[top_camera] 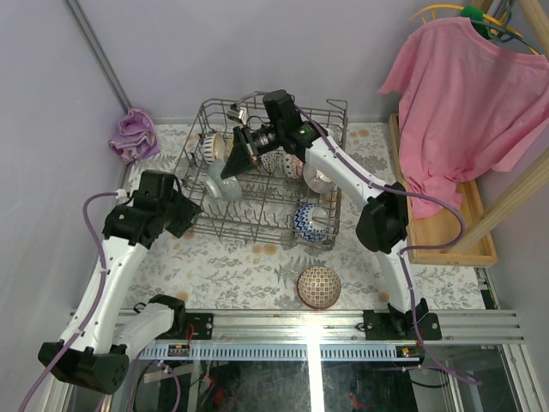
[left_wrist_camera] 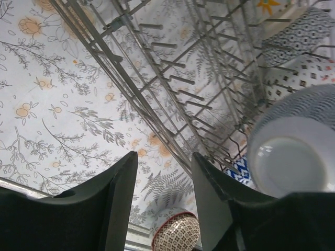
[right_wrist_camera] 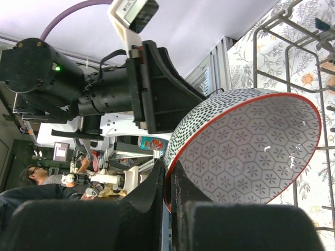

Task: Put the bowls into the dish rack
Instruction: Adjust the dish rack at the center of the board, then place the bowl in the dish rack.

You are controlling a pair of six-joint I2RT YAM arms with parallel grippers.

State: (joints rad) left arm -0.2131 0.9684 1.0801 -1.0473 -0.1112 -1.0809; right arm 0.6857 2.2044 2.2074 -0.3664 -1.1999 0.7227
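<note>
The bowls are glazed ceramic: stiff, fairly heavy for their size, slick and liable to chip against wire or each other. The rim is probably the best hold, one finger inside and one outside, with each bowl lowered gently between the tines. The right claw [right_wrist_camera: 168, 184] does exactly that. Its jaws are clamped tight on the red rim of the held bowl [right_wrist_camera: 246, 151], hexagon-patterned inside and dotted outside, which hangs tilted on edge over the far left part of the rack [top_camera: 257, 233]. With such a thin pinch on glaze, I judge it could swivel or slip if jolted. The left claw [left_wrist_camera: 165, 162] hovers at the rack's near left side, jaws partly apart with nothing between them. The right claw's bowl [left_wrist_camera: 293, 157] hangs just right of its right finger; I cannot tell whether they touch. Several other bowls stand in the rack, and one loose bowl [top_camera: 319, 286] waits on the table, near and right of centre.
</note>
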